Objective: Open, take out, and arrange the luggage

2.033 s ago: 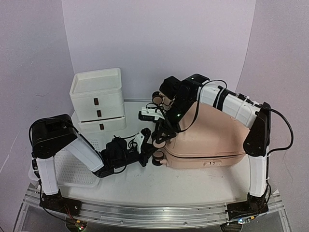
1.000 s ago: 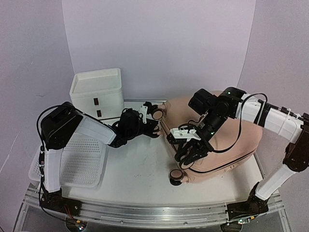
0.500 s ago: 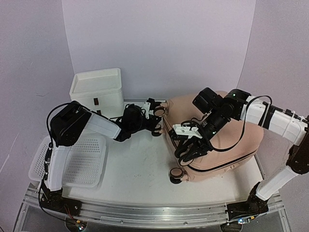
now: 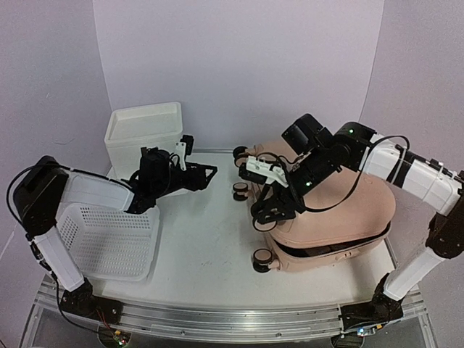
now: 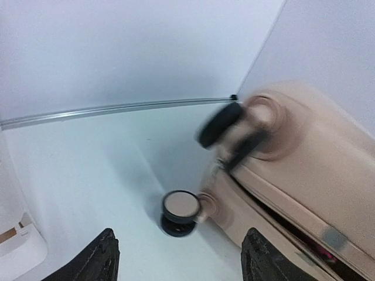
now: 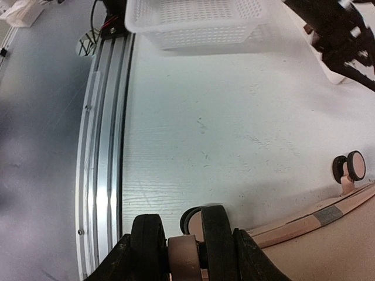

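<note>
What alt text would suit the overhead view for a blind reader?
The right gripper clamps a caster wheel of a pale pink suitcase, whose shells gape slightly apart. The left gripper hangs open near a white drawer unit; a white perforated basket sits at left.

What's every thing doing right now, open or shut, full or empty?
Luggage: lying flat, lid open a crack.
Right gripper: shut on a luggage wheel.
Left gripper: open, holding nothing.
Basket: empty.
Drawers: can't tell, arm in front.
</note>
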